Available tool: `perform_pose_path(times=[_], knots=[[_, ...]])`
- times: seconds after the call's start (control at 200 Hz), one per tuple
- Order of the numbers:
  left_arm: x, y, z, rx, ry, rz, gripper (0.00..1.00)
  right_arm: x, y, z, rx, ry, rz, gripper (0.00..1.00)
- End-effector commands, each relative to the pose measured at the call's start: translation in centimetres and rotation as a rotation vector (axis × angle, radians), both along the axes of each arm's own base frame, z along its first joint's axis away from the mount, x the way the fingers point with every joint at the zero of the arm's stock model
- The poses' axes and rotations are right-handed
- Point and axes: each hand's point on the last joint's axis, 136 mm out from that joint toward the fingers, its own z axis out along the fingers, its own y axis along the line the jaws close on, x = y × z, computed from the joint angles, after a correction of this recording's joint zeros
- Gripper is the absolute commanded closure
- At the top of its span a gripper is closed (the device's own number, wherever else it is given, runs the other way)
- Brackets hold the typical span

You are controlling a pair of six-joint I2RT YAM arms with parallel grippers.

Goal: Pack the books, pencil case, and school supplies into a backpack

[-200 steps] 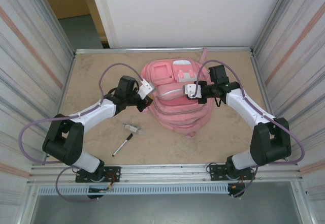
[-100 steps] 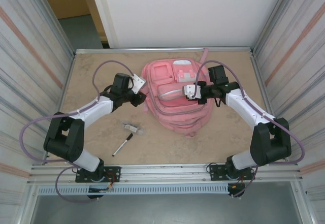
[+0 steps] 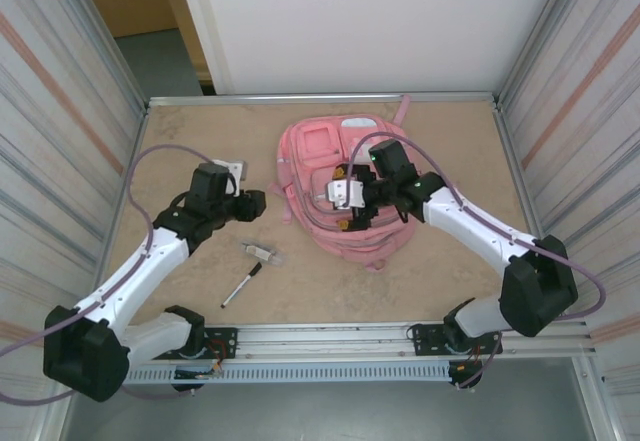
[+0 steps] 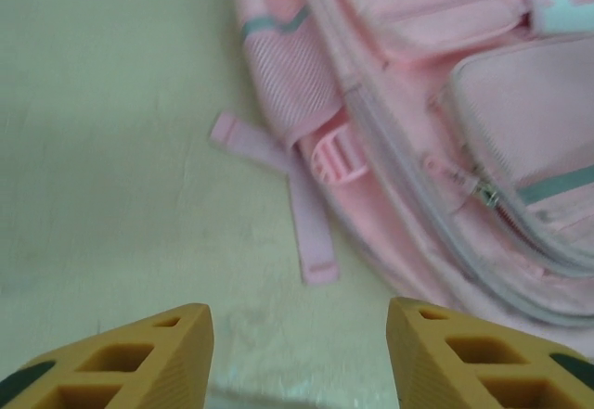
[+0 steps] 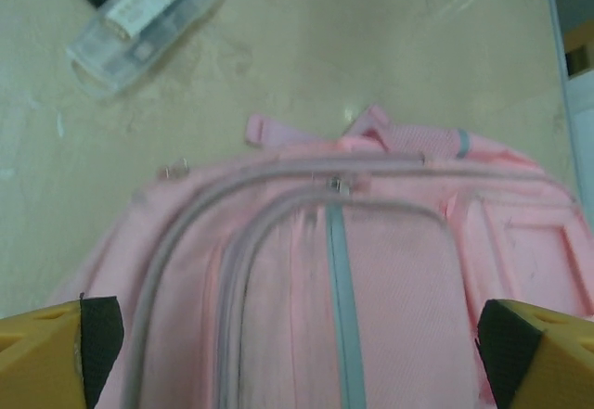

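My left gripper (image 4: 299, 324) released, nine o'clock of the large pink fabric backpack (image 3: 318, 147), my right gripper (image 5: 297, 321) released above it.

The beige table (image 3: 450, 136) carries the pink backpack (image 3: 318, 144), a small clear case (image 3: 261, 252) and a black marker (image 3: 241, 285).

Marker (image 3: 241, 285) + box (image 3: 259, 252) front-L of backpack (image 3: 310, 151)

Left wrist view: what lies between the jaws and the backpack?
Bare table and the backpack's own loose pink strap, as the left wrist view shows.
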Motion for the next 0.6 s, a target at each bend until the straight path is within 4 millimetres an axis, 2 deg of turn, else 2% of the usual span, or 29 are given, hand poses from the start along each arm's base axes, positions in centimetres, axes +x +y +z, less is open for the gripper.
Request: perform_pose_path(times=[0.0, 0.06, 0.165, 0.21, 0.306, 0.426, 0.491, 0.591], knots=[[-4.0, 2.9, -4.2, 0.000, 0.231, 0.203, 0.48, 2.3, 1.9, 4.1, 0.152, 0.025, -0.365, 0.01], [-5.2, 3.7, -5.2, -0.015, 0.298, 0.261, 0.48, 3.2, 2.3, 4.8, 0.215, 0.170, -0.558, 0.01], [-6.7, 5.3, -6.3, -0.044, 0.362, 0.353, 0.48, 2.4, 4.4, 4.1, 0.295, 0.469, -0.624, 0.01], [-7.0, 5.8, -6.5, -0.071, 0.369, 0.385, 0.48, 1.3, 5.6, 3.4, 0.277, 0.551, -0.597, 0.01], [-7.3, 7.3, -6.1, -0.156, 0.379, 0.453, 0.46, -0.5, 8.1, 1.1, 0.194, 0.570, -0.582, 0.02], [-6.9, 8.7, -5.1, -0.232, 0.351, 0.483, 0.45, -4.5, 11.2, -2.4, 0.082, 0.678, -0.460, 0.06], [-6.6, 9.0, -4.6, -0.235, 0.342, 0.472, 0.44, -5.8, 11.9, -4.6, -0.002, 0.730, -0.442, 0.10], [-6.5, 9.0, -3.8, -0.215, 0.343, 0.438, 0.44, -7.1, 12.4, -8.2, -0.160, 0.692, -0.429, 0.08]])
